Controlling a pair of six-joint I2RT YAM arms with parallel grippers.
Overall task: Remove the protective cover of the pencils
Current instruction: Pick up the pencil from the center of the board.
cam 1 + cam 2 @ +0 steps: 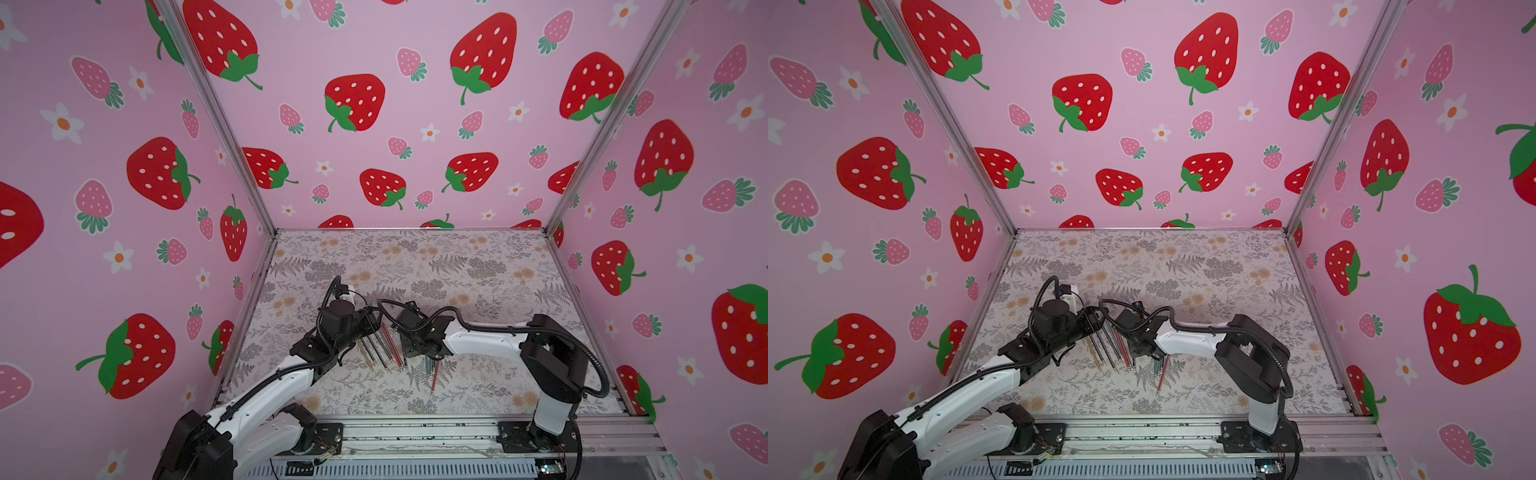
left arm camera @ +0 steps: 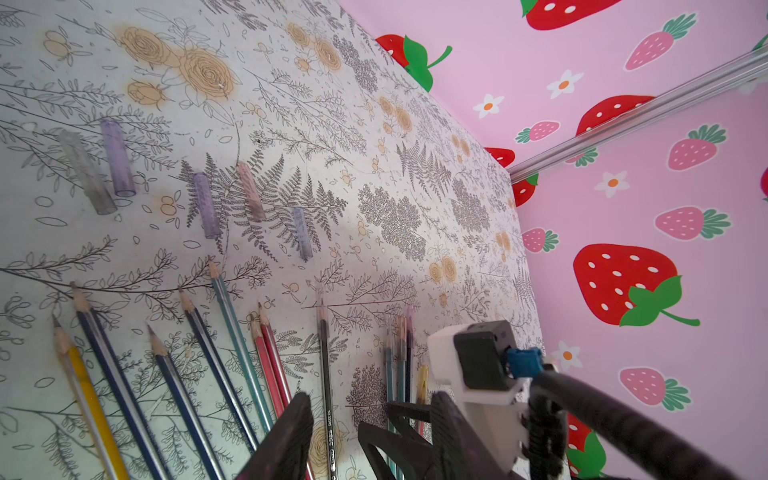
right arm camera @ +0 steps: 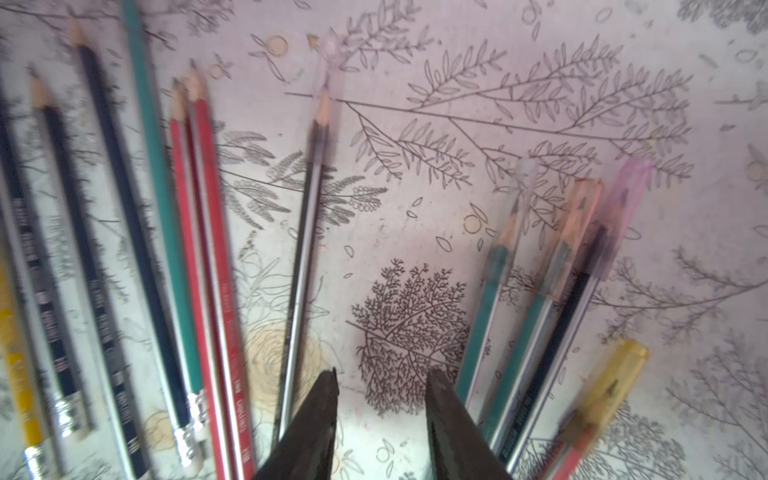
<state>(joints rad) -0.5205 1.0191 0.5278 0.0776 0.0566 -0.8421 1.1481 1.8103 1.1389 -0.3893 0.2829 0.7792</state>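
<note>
Both my grippers hang close together over the near half of the surface (image 1: pixel 457 270). My left gripper (image 2: pixel 332 419): jaws released, nothing between them. My right gripper (image 3: pixel 382 372): jaws released, holding nothing. The pencils (image 1: pixel 384 349) lie fanned beneath both; the capped pencils (image 3: pixel 559 257) sit beside my right jaws. Beyond the bare points, five loose caps (image 2: pixel 206 205) lie scattered on the surface.

Pencils (image 3: pixel 198 257) navy, teal, red, yellow; table (image 3: pixel 540 83) floral; walls (image 1: pixel 299 54) pink strawberry-print.
</note>
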